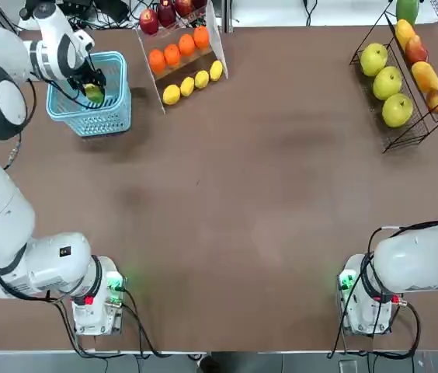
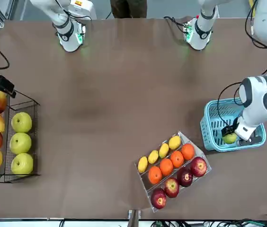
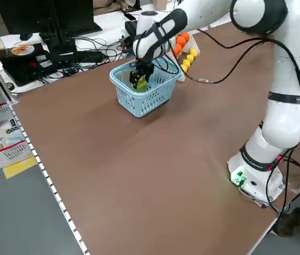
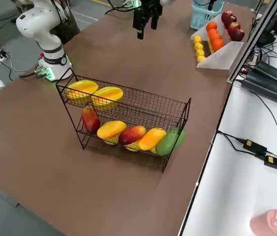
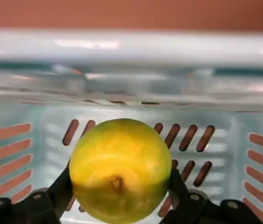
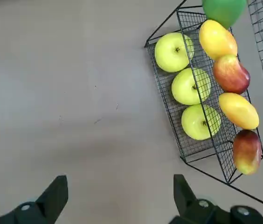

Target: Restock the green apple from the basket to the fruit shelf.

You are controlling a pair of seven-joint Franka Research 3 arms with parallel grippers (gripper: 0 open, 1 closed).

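The brown table (image 1: pixel 242 202) is seen with the fruit shelf (image 1: pixel 405 85) at its far right corner, three big yellow-green fruits (image 1: pixel 387 81) lined up along its low tier, and well apart from it, at the far left, the basket (image 1: pixel 95 109) is set beside a white stand of oranges and lemons (image 1: pixel 184 58). The left gripper (image 5: pixel 117 205) is lowered into that basket, and the green apple (image 5: pixel 120 170) is pinched between its fingers, seemingly just clear of the basket floor, though contact there cannot be judged. The right gripper (image 6: pixel 117 196) is held high above the table near the shelf, fingers spread wide with nothing between them.
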